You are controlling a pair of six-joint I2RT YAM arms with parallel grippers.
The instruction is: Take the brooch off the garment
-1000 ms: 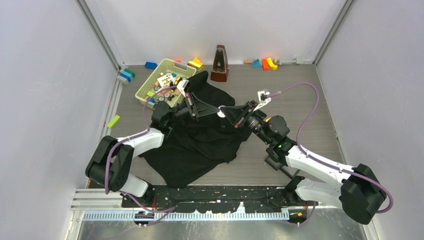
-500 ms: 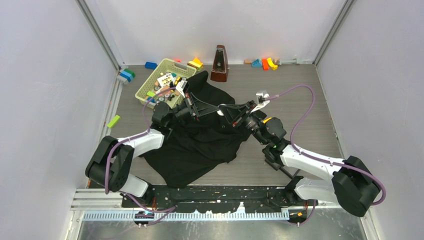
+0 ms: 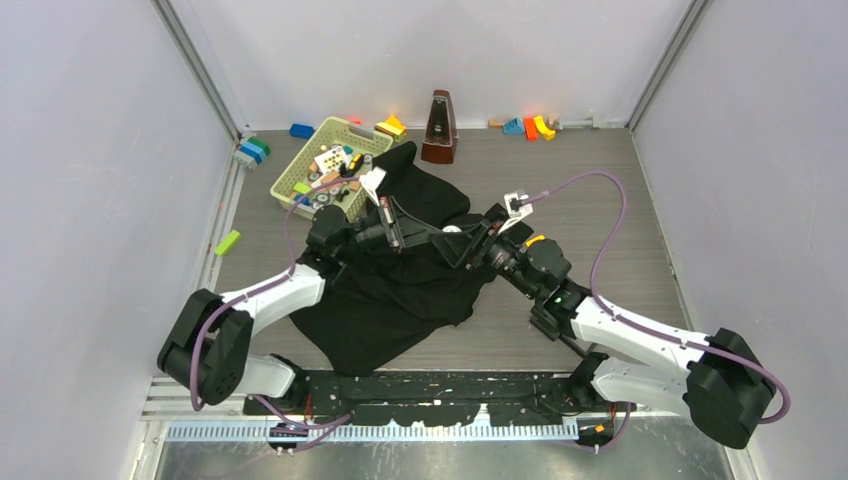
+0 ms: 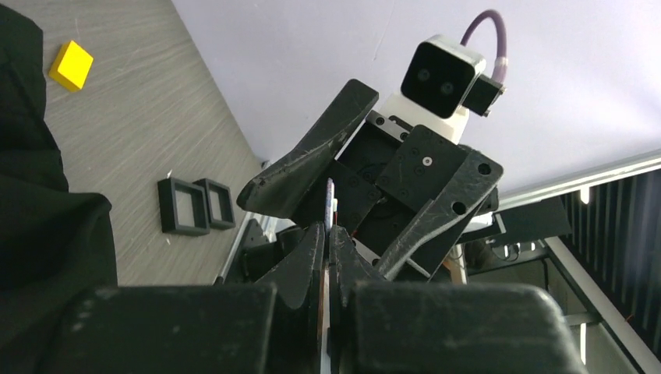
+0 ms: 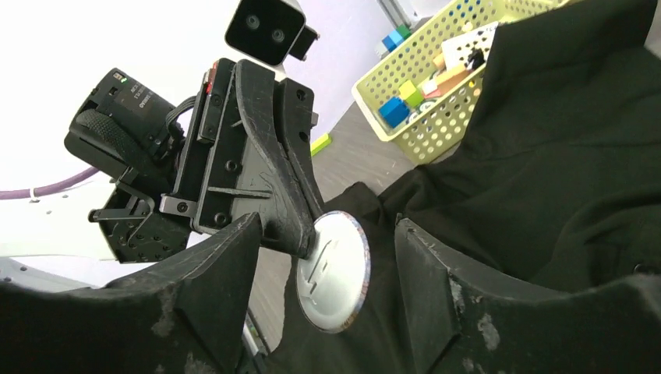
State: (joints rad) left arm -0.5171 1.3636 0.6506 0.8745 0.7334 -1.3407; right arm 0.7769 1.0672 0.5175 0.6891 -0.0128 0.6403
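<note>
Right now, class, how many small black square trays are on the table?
2 black square trays: one tray nearer the garment, the other tray right beside it, on the table. More may hide behind the arms.

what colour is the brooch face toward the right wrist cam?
Silvery white with a thin pinkish-red rim. The brooch shows best in the right wrist view.

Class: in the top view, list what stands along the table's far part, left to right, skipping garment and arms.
blue and green blocks → yellow-green basket → metronome → row of coloured blocks
</note>
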